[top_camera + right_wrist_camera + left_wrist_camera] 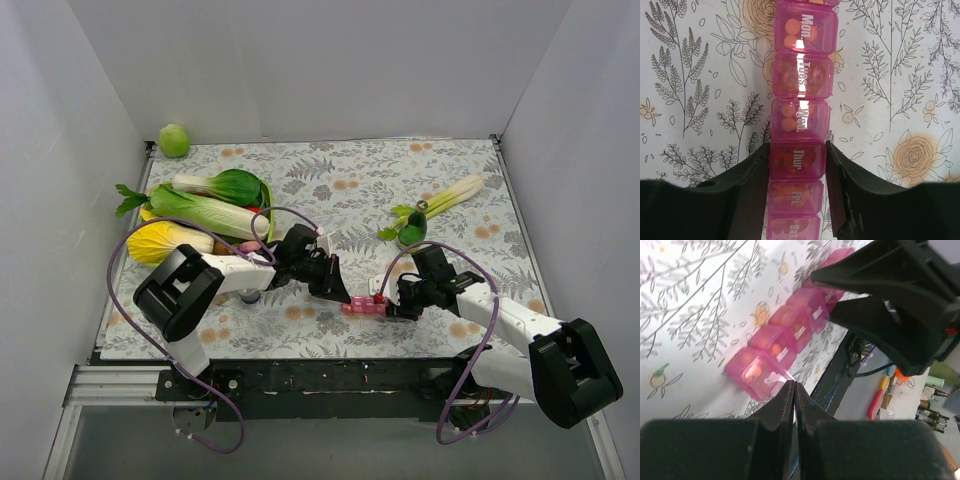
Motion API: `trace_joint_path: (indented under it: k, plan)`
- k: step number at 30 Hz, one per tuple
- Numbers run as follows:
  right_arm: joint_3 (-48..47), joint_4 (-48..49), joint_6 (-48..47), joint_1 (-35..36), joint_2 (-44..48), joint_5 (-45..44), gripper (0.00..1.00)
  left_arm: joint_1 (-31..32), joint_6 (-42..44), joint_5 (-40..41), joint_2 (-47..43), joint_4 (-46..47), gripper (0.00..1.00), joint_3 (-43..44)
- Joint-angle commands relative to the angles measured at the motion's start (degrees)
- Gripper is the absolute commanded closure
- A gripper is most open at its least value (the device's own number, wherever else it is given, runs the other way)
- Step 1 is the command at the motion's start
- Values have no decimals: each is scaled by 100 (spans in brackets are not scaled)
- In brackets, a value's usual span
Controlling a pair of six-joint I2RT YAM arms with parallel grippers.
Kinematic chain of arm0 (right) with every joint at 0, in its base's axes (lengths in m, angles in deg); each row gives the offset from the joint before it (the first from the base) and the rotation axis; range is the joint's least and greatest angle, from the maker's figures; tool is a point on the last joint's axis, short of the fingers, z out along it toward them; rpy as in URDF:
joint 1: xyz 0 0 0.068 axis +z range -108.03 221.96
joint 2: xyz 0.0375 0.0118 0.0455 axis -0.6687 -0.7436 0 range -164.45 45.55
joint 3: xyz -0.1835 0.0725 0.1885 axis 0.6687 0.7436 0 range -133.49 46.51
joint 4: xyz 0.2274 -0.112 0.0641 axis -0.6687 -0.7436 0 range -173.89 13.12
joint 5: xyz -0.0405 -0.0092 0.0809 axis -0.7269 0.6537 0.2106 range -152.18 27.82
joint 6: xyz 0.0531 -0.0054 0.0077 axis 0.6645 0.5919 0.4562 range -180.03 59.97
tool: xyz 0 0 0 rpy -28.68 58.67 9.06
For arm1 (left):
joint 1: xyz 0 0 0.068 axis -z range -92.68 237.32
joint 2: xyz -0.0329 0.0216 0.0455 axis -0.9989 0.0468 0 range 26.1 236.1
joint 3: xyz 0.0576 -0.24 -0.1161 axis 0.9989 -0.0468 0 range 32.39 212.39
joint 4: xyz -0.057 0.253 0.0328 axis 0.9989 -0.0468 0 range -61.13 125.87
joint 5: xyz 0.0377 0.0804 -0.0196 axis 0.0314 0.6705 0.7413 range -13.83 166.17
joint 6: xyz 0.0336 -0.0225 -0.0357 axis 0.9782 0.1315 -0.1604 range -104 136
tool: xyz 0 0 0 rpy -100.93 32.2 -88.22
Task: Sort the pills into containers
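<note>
- Six lidded cells, Mon. to Sat., show on the pink pill organizer (800,115). It lies on the floral table cloth (890,75) near the table's front edge, between the two arms. Orange pills (792,32) show through the lids.
- It looks light, stiff and slick-sided, so it is likely to skid or pivot. The best hold is across its narrow width, mid-strip.
- Right gripper (799,155) has that hold, its fingers pressed on both sides of the Thur. cell.
- Left gripper (794,386) has its fingers together and empty, tips just beside an end cell.
- Vegetables (215,195) lie at the left and behind the right gripper.
</note>
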Motion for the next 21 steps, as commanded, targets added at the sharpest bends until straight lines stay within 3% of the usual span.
trace_joint_path:
  k: [1,6,15,21]
  plan:
    - [82,-143,156,25,-178,-380,76,41,13,74,-99,-383,98,-198]
    - [134,-108,183,16,-187,-424,76,50,22,636,16,-683,97,-110]
    - [161,-91,191,25,-187,-433,76,67,48,918,-1117,-1306,95,829]
    - [169,-82,200,16,-222,-468,76,67,224,1191,-1075,-1755,97,1120]
